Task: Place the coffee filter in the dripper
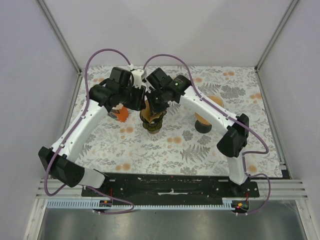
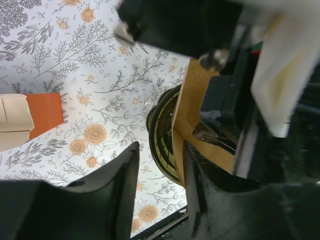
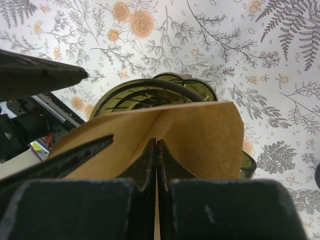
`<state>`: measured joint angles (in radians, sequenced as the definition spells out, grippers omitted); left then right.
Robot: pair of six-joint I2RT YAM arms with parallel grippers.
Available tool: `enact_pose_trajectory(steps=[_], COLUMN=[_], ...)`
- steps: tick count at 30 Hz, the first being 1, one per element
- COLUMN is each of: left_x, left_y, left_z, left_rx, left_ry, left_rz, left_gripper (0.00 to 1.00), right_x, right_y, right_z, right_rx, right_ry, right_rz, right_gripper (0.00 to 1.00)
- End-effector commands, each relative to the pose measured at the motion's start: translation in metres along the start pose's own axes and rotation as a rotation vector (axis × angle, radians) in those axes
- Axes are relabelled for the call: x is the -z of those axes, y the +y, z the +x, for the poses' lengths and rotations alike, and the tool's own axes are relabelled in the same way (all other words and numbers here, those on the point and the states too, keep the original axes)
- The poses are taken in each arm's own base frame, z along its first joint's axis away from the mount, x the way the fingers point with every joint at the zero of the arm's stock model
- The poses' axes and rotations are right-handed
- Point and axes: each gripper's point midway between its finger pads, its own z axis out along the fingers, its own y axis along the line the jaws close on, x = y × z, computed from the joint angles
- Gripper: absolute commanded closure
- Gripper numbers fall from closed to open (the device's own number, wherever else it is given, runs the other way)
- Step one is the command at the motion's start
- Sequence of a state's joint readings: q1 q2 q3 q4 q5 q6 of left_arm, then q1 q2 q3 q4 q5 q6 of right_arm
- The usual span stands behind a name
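Note:
The olive-green glass dripper (image 1: 152,125) (image 3: 150,90) stands on the flowered mat at mid-table. The brown paper coffee filter (image 3: 200,135) (image 2: 187,115) hangs opened out just over the dripper's rim, its lower part hidden by my fingers. My right gripper (image 3: 156,141) (image 1: 156,106) is shut on a fold of the filter's near wall. My left gripper (image 2: 161,150) (image 1: 137,102) is open right beside it, one of its fingers (image 2: 200,190) lying against the filter's edge. That edge sits between the left jaws.
An orange holder (image 2: 45,112) (image 1: 121,115) with pale paper in it lies left of the dripper. A round wooden-topped black object (image 1: 205,120) stands to the right. Metal frame posts (image 1: 60,35) rise at the table's back corners.

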<state>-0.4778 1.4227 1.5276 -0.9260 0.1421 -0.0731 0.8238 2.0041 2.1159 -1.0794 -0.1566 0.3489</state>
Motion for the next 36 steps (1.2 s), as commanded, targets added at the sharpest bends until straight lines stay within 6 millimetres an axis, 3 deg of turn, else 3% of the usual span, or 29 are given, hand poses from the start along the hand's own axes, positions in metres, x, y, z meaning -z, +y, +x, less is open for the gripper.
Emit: enact_pose_trajectory(steps=[1, 10, 17, 36], left_x=[0.019, 0.023, 0.004, -0.022], left_y=[-0.011, -0.002, 0.007, 0.003], left_z=[-0.029, -0.018, 0.015, 0.032], left_rx=[0.084, 0.187, 0.182, 0.170], left_ry=[-0.095, -0.077, 0.009, 0.045], left_rz=[0.092, 0.121, 0.090, 0.158], left_gripper=[0.50, 0.45, 0.55, 0.66], right_x=[-0.006, -0.026, -0.046, -0.081], right_y=[0.002, 0.000, -0.005, -0.014], right_z=[-0.004, -0.001, 0.014, 0.049], right_rx=[0.076, 0.139, 0.238, 0.280], right_ry=[-0.006, 0.019, 0.077, 0.194], right_rz=[0.028, 0.095, 0.183, 0.170], right_gripper=[1.00, 1.00, 1.00, 1.00])
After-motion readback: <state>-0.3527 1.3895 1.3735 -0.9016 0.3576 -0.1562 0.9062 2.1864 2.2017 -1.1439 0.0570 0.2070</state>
